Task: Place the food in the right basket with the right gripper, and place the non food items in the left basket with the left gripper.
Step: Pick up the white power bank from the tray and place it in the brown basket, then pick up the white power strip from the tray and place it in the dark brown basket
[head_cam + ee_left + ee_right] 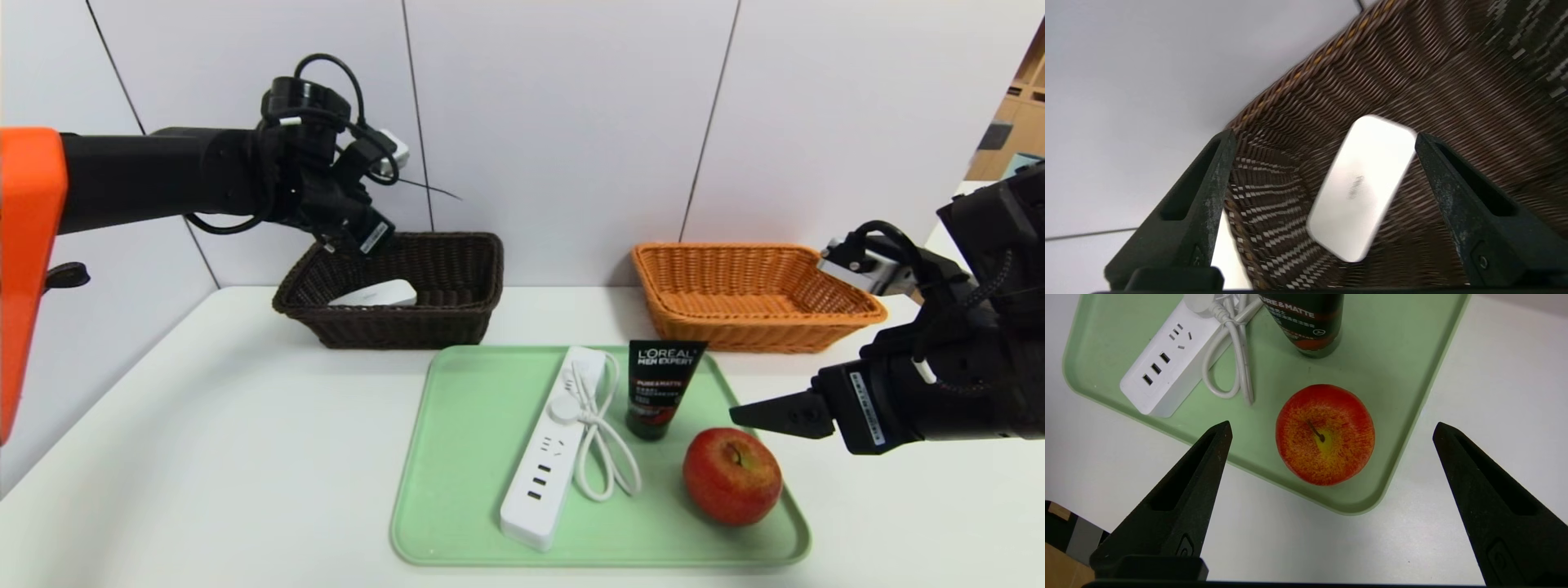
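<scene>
Pincer (1325, 141) above white box (1361, 188), dark basket (400, 327)

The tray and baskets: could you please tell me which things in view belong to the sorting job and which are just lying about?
Part of the job:
- red apple
- black tube
- white power strip
- white box
- dark basket
- orange basket
- green tray

Just lying about:
- nothing that I can make out

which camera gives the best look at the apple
The right wrist view: the apple shows whole, stem up, between the open jaws. The head view shows it smaller, at the tray's corner; the left wrist view lacks it.
</scene>
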`<state>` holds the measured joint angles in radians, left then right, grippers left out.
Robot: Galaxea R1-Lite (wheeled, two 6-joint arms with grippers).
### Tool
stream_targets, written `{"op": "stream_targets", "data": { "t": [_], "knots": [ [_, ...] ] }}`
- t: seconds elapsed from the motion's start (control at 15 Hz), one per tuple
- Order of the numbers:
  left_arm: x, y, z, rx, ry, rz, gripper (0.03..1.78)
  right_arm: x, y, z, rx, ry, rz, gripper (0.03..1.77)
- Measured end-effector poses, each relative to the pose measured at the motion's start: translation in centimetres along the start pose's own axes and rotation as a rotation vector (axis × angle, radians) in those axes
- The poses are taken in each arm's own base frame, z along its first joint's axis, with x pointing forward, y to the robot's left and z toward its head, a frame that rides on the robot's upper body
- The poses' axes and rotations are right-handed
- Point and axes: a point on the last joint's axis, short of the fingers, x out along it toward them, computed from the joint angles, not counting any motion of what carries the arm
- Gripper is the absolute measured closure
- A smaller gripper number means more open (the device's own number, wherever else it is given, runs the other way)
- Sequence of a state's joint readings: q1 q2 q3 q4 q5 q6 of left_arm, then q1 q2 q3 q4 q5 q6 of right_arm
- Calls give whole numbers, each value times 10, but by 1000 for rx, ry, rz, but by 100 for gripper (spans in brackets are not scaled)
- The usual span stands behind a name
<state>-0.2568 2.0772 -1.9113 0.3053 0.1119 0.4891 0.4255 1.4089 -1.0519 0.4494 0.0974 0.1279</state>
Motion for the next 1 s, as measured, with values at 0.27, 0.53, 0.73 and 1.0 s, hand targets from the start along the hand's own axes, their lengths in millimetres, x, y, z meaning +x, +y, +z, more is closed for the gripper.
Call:
{"op": "stream_targets", "data": {
  "t": [0.27,0.53,0.73,1.0],
  "knots": [
    [-44,-40,26,-264,14,-117,19,-1,-2,3,6,-26,-8,10],
    [-95,-94,45,-430,81,-219,16,0,-5,3,17,-26,-17,10],
    [-122,-128,55,-491,89,-214,14,-2,-7,3,23,-30,-22,10],
    [-136,-166,56,-503,120,-280,14,-3,-8,1,28,-27,-27,10]
  ]
}}
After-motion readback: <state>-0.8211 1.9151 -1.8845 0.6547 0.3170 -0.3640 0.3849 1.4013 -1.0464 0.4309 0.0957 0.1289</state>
